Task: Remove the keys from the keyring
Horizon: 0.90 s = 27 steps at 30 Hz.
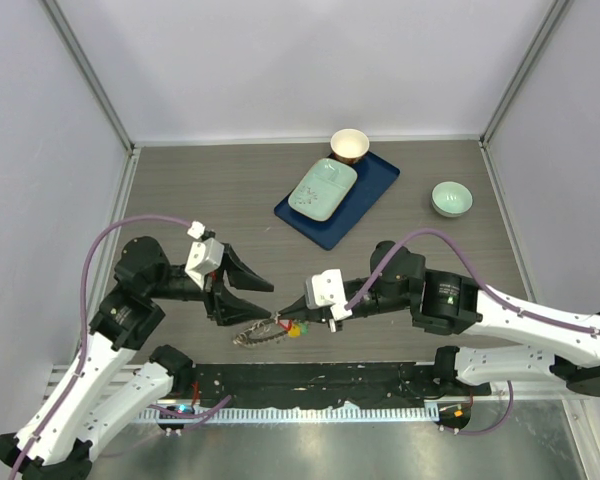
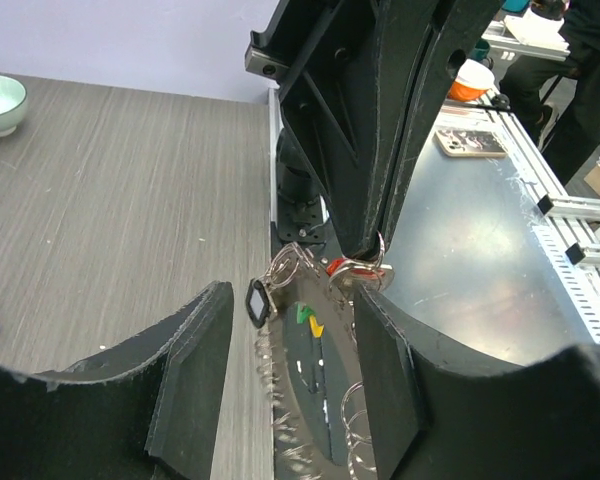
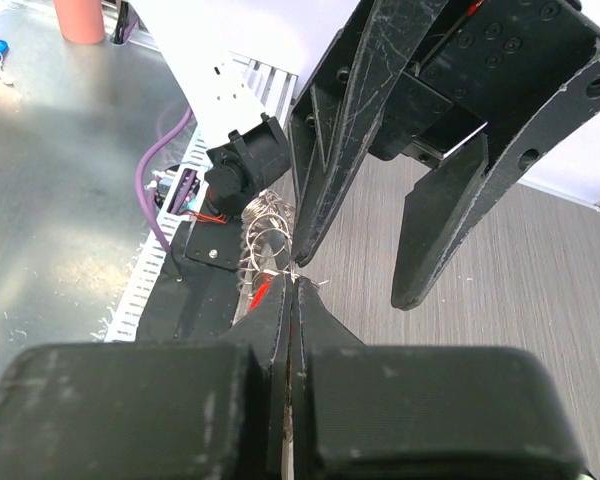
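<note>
I am seeing my left fingers [image 2: 190, 370] spread around the keyring [image 1: 255, 336], my right fingers [image 3: 265, 345] pinching the keys [image 1: 293, 328]; pulling now, I am risking dragging the unclamped keyring along

Table [image 1: 200, 190] bearing blue tray [image 1: 375, 182], green bowl [image 1: 451, 198]

- We see a navy tray [image 1: 372, 188] on a wood-grain table [image 1: 200, 190].
- On the tray lies a pale green rectangular dish [image 1: 322, 189].
- At the tray's far corner, a cream cup [image 1: 349, 145].
- Right of the tray, apart, a pale green bowl [image 1: 451, 198].
</note>
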{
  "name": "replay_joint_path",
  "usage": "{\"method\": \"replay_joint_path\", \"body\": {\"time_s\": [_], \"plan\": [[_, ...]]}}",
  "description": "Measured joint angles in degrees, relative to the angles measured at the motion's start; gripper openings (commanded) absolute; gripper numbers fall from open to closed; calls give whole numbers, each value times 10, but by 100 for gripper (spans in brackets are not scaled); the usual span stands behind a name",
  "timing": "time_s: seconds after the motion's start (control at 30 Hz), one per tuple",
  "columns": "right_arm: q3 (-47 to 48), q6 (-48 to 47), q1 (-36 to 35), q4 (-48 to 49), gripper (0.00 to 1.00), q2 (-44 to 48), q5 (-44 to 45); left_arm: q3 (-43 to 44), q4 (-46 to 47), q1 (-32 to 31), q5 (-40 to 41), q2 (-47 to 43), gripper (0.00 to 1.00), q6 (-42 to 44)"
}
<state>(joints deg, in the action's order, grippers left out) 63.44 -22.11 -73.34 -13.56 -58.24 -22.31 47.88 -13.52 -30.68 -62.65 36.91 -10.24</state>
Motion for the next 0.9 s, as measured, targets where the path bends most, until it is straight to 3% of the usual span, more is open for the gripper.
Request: {"method": "replay_joint_path", "body": {"time_s": [0.9], "plan": [[11, 4, 0, 3, 1, -22, 0, -49, 39, 0, -20, -24, 52, -47]]}}
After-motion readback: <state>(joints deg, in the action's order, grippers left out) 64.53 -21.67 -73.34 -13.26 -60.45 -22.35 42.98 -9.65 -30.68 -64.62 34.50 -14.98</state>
